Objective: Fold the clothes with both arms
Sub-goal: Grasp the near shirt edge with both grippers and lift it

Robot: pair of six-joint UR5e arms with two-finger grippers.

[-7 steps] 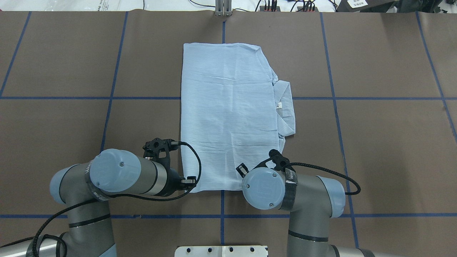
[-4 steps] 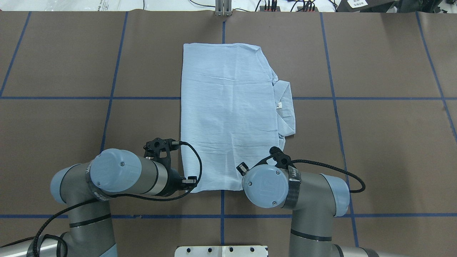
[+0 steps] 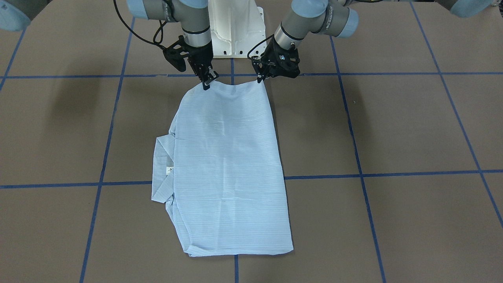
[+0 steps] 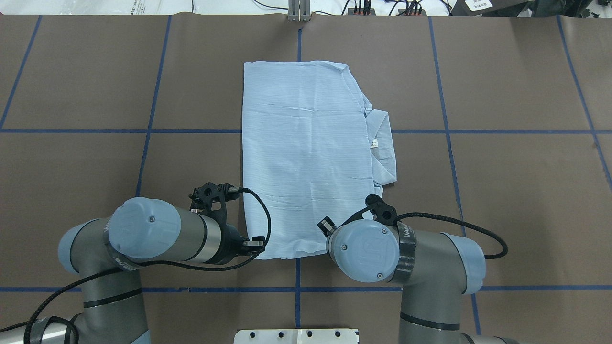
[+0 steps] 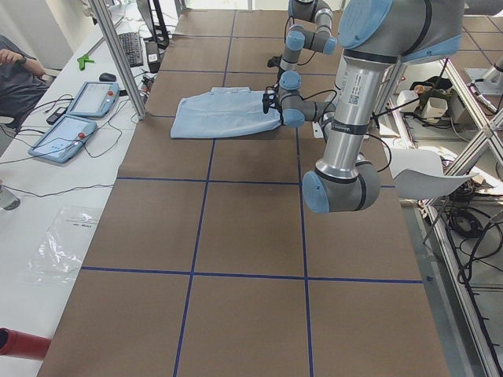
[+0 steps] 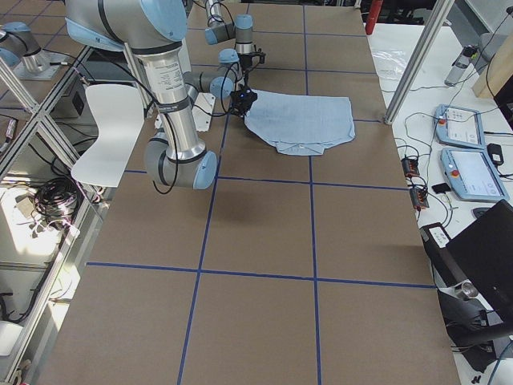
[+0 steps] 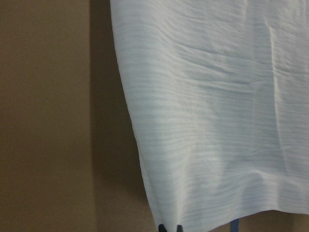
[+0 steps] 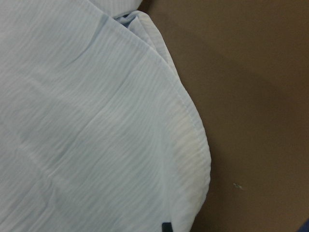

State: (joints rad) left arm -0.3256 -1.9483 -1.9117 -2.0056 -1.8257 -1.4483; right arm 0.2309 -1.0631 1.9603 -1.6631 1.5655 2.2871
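Note:
The pale blue striped shirt (image 3: 228, 165) lies folded into a long rectangle on the brown table, collar (image 4: 382, 143) sticking out on the robot's right side. It also shows in the overhead view (image 4: 306, 153). My left gripper (image 3: 260, 79) is shut on the shirt's near left corner, its tips at the bottom of the left wrist view (image 7: 169, 228). My right gripper (image 3: 206, 85) is shut on the near right corner, with the hem (image 8: 193, 145) curving beside it. In the overhead view the left gripper partly shows past the left arm (image 4: 162, 234) and the right one is mostly hidden under the right arm (image 4: 382, 248).
The white mounting pedestal (image 3: 234, 27) stands just behind the grippers. Blue tape lines (image 4: 444, 131) cross the brown table. A metal post (image 4: 299, 12) stands at the far edge. Control tablets (image 5: 75, 118) and a seated person (image 5: 20, 75) are beyond the table's far side.
Both arms have lifted their grippers a little. The shirt has slid a little toward the robot, and its near edge is slightly puckered.

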